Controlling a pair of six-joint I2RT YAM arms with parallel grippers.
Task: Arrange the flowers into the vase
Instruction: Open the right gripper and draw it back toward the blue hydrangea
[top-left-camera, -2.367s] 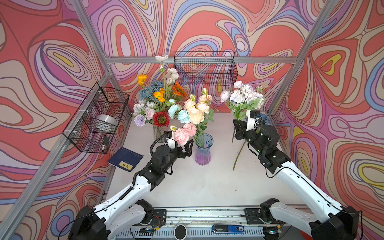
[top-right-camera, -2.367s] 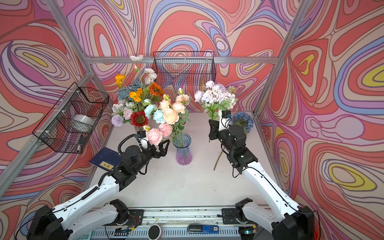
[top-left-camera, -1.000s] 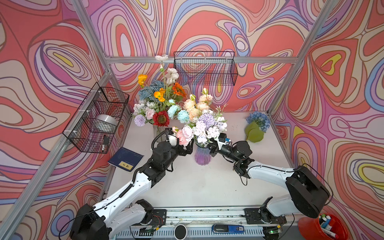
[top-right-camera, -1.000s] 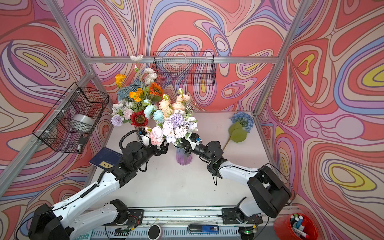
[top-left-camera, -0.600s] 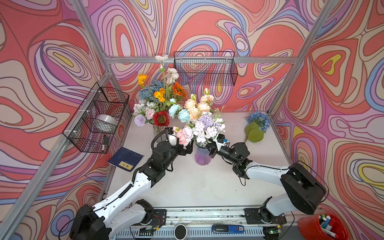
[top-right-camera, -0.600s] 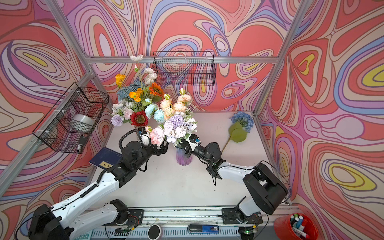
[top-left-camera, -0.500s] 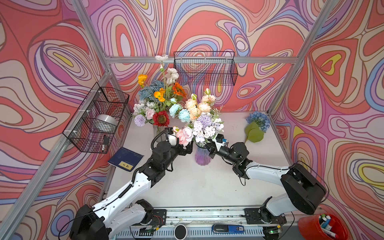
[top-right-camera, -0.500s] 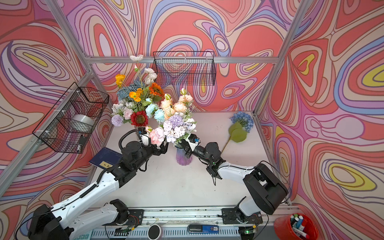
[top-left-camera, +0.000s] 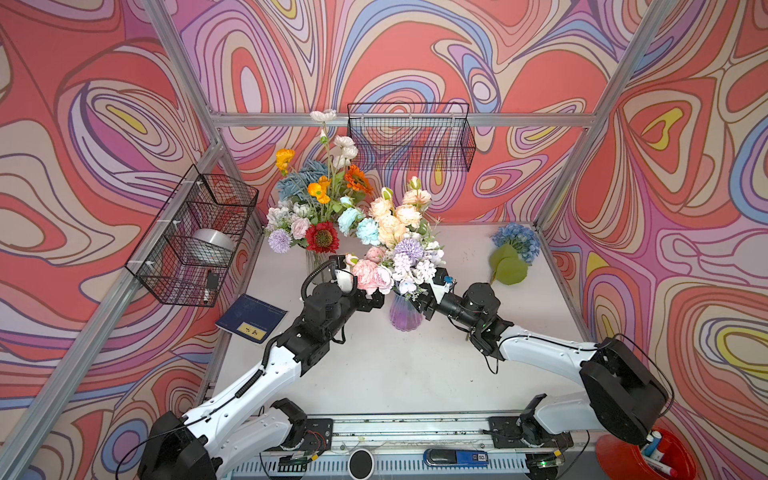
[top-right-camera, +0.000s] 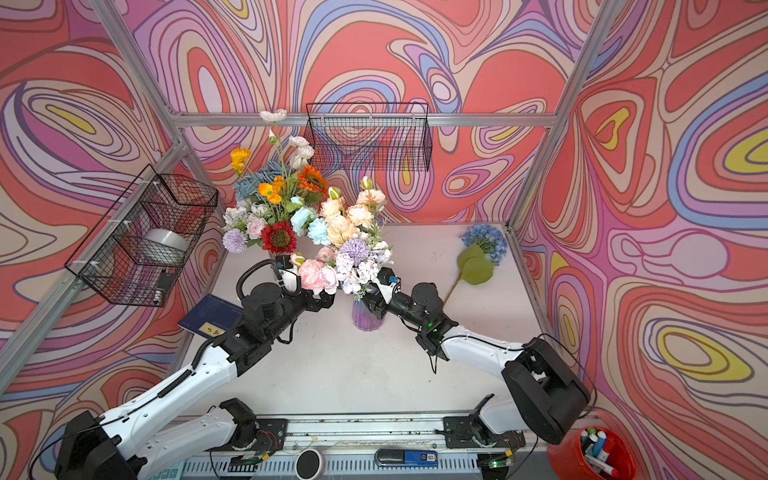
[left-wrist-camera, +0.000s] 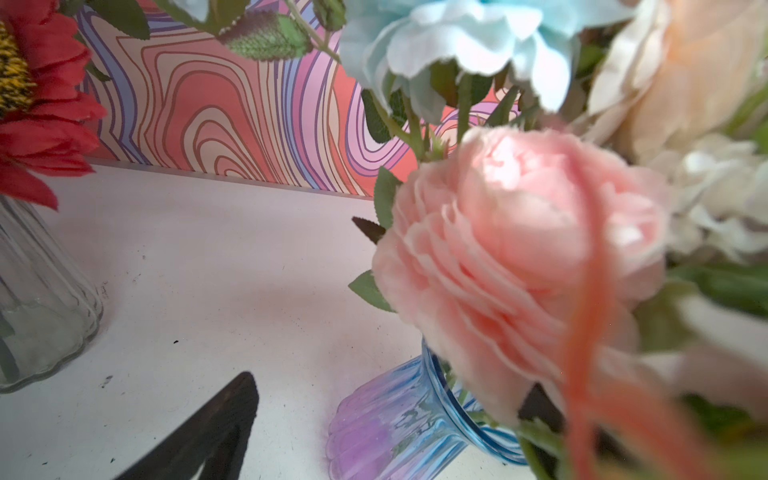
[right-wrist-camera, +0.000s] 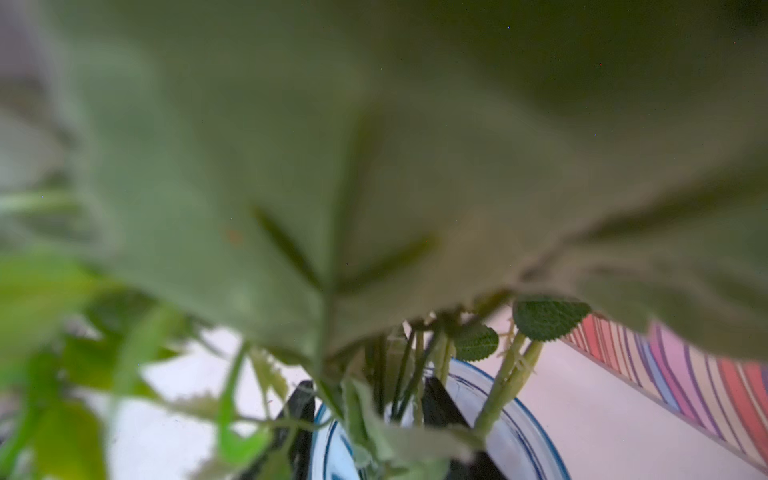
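Right gripper (top-left-camera: 420, 302): jaws seen parted, grip on lilac bunch (top-left-camera: 411, 262) just released. Its stems lodged in vase (top-left-camera: 404, 320), between jaws; bunch judged placed. Left gripper (top-left-camera: 374, 300) wide open, empty, opposite. Hydrangea (top-left-camera: 515, 243) unplaced, well behind wrist.

vase (top-left-camera: 404, 318): blue-purple glass, upright, mid-table | flowers (top-left-camera: 400, 245): bunched upright inside | hydrangea (top-left-camera: 516, 243): blue, lying far-right

Swirl-patterned walls (top-left-camera: 415, 50), white tabletop (top-left-camera: 395, 374).
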